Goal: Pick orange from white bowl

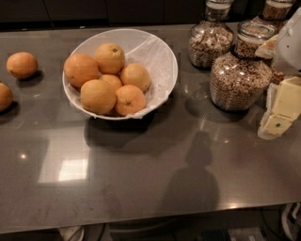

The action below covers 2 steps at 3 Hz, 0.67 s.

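A white bowl [164, 87] stands left of centre on the grey, glossy surface [141, 188], lined with crinkled thin white paper [153, 54] that shows bare on its right side. Six oranges fill its left and middle. A large, paler orange [109, 58] sits at the back, touching a deeper-coloured one [80, 69] on its left and another [135, 76] on its right. A large front orange [98, 96] and a smaller one [130, 100] lie against the near rim, with the sixth [112, 81] wedged between them all. Two loose oranges lie on the surface well left of the bowl, one [21, 64] further back and one [3, 96] cut by the picture's edge. Right of the bowl stand glass cereal jars: a wide one [240, 80] in front, another [210, 40] behind it, and a third [277, 9] at the top corner. The end effector [281, 113], cream-coloured, hangs at the right edge just beside the front jar, well apart from the bowl; its fingers are wide apart.
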Each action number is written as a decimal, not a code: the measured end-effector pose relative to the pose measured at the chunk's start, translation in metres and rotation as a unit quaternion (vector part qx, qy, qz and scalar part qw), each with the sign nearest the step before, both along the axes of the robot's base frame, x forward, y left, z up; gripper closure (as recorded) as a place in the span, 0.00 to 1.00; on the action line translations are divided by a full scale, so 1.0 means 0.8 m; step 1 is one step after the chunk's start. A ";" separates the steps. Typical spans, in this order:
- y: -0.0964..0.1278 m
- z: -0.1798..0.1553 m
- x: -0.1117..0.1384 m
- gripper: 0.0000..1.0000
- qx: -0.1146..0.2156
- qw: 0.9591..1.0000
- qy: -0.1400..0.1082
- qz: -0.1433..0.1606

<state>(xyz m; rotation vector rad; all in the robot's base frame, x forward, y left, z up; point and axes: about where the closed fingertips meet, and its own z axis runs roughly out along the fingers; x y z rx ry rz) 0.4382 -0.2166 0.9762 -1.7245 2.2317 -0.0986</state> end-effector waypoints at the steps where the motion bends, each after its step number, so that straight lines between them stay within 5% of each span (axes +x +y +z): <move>1: 0.003 0.001 0.001 0.00 0.000 1.000 -0.004 0.001; 2: 0.029 0.001 0.013 0.00 0.023 0.999 -0.018 0.023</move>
